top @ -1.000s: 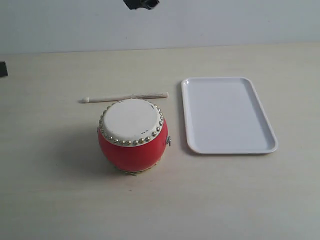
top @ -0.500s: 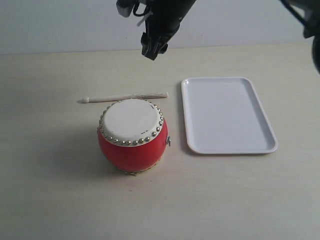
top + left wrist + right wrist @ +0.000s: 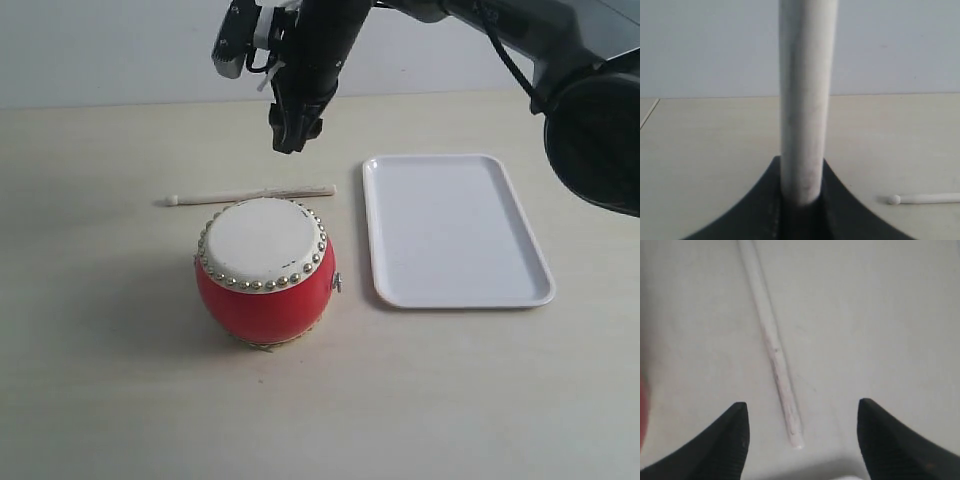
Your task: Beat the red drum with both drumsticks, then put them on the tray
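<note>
While hanging above the tabletop (image 3: 100, 400) just behind the red drum (image 3: 265, 270), spread wide open and pinching nothing, that right gripper (image 3: 290, 135). Dark fingers (image 3: 735, 435) well apart in the right wrist view, with the blunt end of the loose drumstick (image 3: 775, 355) lying flat on the table right under the gap. Not touched by either finger.

From the exterior view: same stick flat on the table just behind the drum, rounded tip pointing away from the tray (image 3: 455, 230). Can't tell whether touching the drum or only very close. Drum upright, pale skin facing up, ring of studs round the top. Tray flat on the table to the right of the drum, near but clearly apart.

Over to the left gripper (image 3: 800, 207): clamped tight around the held drumstick (image 3: 807, 100), standing straight up out of the dark jaws and filling the middle of the left wrist view. Further back on the table, off to one side, the loose one's little round tip again.
</note>
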Controlling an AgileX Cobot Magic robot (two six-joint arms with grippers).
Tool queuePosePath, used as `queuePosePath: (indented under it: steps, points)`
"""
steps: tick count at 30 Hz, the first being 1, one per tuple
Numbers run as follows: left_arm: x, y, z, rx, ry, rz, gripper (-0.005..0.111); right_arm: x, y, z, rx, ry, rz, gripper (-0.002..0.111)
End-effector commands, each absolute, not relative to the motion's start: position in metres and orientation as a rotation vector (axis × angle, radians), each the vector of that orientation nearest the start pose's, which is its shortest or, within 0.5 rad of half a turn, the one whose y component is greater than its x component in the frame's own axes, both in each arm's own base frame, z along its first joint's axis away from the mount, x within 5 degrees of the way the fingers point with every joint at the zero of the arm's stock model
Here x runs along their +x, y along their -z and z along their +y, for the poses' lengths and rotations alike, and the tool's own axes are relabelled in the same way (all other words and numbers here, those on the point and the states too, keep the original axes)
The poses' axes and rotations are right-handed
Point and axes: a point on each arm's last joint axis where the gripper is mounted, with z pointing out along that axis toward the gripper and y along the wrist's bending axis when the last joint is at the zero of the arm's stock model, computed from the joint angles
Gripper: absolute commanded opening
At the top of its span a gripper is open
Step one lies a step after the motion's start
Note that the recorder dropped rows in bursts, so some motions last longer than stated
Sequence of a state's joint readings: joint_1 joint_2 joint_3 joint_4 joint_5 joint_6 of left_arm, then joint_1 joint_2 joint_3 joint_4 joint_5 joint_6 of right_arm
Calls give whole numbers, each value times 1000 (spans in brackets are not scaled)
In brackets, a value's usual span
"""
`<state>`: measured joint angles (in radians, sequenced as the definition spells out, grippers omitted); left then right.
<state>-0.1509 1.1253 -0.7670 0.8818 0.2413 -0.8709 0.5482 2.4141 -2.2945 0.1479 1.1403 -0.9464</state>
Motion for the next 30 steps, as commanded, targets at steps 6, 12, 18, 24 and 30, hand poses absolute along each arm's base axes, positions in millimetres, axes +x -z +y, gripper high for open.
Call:
queuePosePath:
  steps: [6,12,18,24,30]
  points:
    - [241,-314,-19,17,-87,1986,0,408,-264,300,-1811,-315,1946,59]
    - [241,-314,-19,17,-87,1986,0,411,-219,321,-1875,-119,1982,59]
    - [240,-312,-19,17,-87,1990,0,422,-179,324,-1853,-67,2036,59]
    - [240,-312,-19,17,-87,1990,0,428,-158,321,-1875,30,2064,59]
    - [240,-312,-19,17,-87,1990,0,431,-148,321,-1870,48,2064,59]
